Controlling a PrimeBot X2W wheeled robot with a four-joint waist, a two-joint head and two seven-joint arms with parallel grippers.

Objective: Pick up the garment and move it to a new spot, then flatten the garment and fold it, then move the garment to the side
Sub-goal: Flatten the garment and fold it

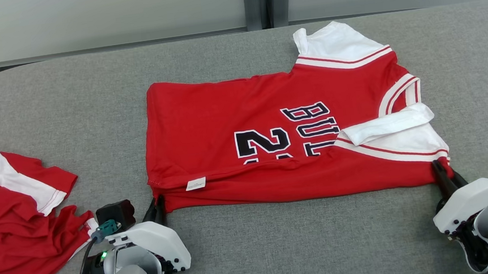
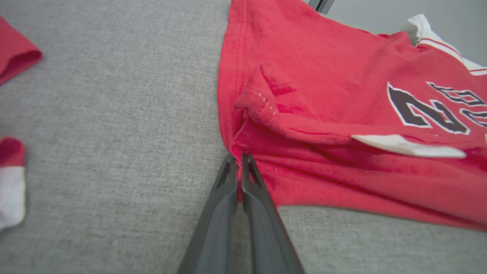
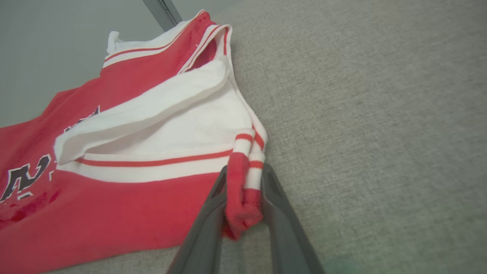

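1. The jersey [image 1: 271, 138] lies spread across the middle of the head view on the grey padded table [image 1: 282, 246]. Number and lettering face up, collar end toward the right of the frame, and the near edge looks doubled over, with a white label [image 1: 196, 184] showing.
2. Left gripper [image 1: 158, 205], lower left of the head view, is pinched tight on the jersey's near hem corner. In the left wrist view its two fingers nearly meet, with just a thin red edge between them.
3. Right gripper [image 1: 444, 174], lower right, is clamped on the near shoulder corner. The right wrist view shows a wad of red-and-white striped trim bunched between its fingers.
4. Handling call: this looks like light, limp knit with no stiffness at all. I'd expect it to sag between the two held corners and drag on the table cloth rather than glide. The thin left pinch seems the likelier one to slip.
5. Where to hold: the two near corners are good spots, since tension between them should keep that edge straight. The white sleeve [image 1: 388, 124] lying loose on top could flop out during a lift.
6. A second red garment [image 1: 8, 225] sits crumpled at the left edge, apart from the jersey and worth steering clear of.
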